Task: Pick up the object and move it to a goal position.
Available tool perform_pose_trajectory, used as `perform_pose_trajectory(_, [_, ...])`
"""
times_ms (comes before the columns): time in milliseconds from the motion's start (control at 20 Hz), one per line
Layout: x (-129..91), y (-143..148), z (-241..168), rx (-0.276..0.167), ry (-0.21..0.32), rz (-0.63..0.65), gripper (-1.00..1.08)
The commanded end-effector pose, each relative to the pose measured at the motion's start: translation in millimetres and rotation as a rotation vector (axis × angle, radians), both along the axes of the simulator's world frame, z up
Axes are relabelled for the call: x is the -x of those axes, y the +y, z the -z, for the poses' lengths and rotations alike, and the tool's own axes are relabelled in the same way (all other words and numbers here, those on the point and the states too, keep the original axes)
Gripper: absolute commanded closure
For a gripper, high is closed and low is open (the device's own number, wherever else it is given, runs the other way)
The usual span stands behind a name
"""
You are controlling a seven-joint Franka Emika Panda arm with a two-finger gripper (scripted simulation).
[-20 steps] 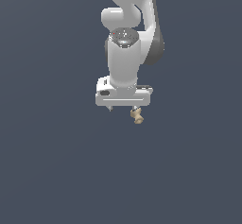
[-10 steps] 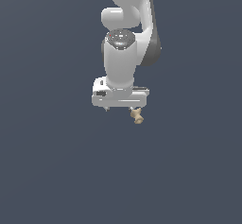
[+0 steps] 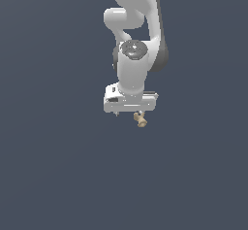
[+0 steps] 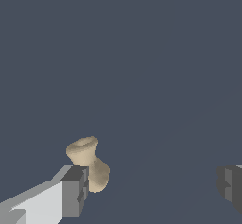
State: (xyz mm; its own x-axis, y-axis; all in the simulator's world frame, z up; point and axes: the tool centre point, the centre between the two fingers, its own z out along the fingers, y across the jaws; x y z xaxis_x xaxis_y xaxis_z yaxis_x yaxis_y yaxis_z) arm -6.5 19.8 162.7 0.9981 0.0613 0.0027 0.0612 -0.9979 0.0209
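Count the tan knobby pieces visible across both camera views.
1: the tan piece sits just under the gripper, beside one finger with the jaws spread wide; the arm could hide others.

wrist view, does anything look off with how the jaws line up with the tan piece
Yes: the tan piece sits off-centre, right beside one finger, while the other finger is far off. The jaws stand wide open, so nothing is gripped.

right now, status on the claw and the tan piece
Claw open, jaws wide apart. Tan piece right beside one finger, not clamped; contact unclear. Nothing else visible in the way.
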Motion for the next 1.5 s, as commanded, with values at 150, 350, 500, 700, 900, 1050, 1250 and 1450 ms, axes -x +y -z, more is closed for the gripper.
perform_pose_trajectory(150, [20.8, 32.8, 33.8, -0.008, 0.003, -0.085, -0.92])
perform_pose_trajectory(350, [36.4, 52.7, 53.9, -0.014, 0.004, -0.138, -0.92])
perform_pose_trajectory(500, [45.0, 62.6, 63.7, -0.017, 0.005, -0.165, -0.92])
perform_pose_trajectory(700, [51.4, 69.5, 70.6, -0.02, 0.006, -0.185, -0.92])
perform_pose_trajectory(900, [51.4, 69.5, 70.9, -0.02, 0.007, -0.185, -0.92])
perform_pose_trajectory(1050, [51.6, 69.4, 76.1, -0.02, 0.007, -0.185, -0.92])
perform_pose_trajectory(1250, [52.6, 69.8, 92.1, -0.02, 0.006, -0.186, -0.92])
perform_pose_trajectory(1450, [53.4, 70.1, 111.3, -0.02, 0.006, -0.187, -0.92])
